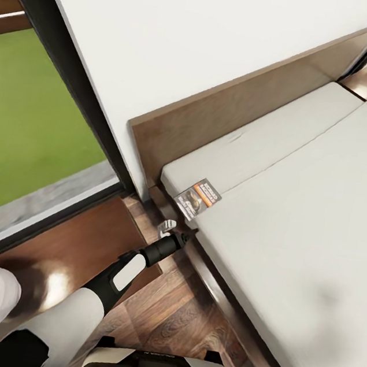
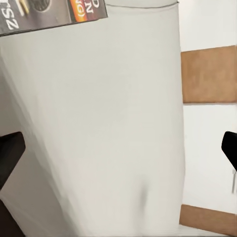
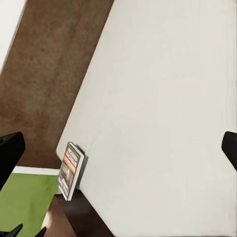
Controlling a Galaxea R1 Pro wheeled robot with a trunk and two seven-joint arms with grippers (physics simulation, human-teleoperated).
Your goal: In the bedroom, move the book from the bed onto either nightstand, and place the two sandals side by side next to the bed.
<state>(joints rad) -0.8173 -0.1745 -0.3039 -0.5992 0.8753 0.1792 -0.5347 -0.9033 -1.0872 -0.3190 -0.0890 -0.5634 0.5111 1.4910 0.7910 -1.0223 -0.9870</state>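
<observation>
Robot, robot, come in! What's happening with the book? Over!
Left gripper open, empty, just short of book. Book flat on bed corner by headboard. Nothing between them.

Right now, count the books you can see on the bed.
1. The book lies flat at the corner of the bed nearest the headboard, just beyond the left pincer. Parts of the mattress lie outside the pictures, so others may be hidden.

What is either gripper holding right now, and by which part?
Nothing. The left gripper hovers with its jaws open just short of the book, which lies flat on the bed. The right jaws are open and hold nothing.
</observation>
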